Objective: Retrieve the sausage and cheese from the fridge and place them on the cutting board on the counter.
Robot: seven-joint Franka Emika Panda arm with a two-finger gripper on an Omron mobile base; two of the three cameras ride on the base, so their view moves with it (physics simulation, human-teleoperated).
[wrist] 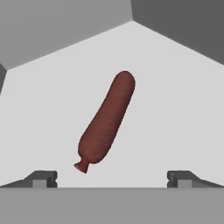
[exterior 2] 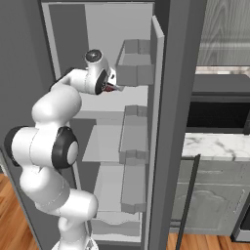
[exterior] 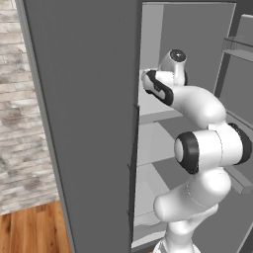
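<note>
Fetching step: the tool [wrist: 112,178], spread wide, hovers over the dark red-brown cylindrical sausage [wrist: 107,121] mid-shelf inside the tall dark grey fridge [exterior: 84,123]; next, descend and pinch.

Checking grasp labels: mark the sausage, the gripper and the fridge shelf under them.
sausage [wrist: 107,122], hand view, middle of its body.
gripper [wrist: 112,178], hand view, midway between the open tips.
fridge shelf [wrist: 175,109], hand view, bare surface beside the sausage.

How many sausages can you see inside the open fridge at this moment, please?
1. A dark red-brown cylindrical sausage lies on a light grey fridge shelf, ahead of the open gripper. Other shelves are partly hidden by the arm and door bins, so more may be hidden.
</note>
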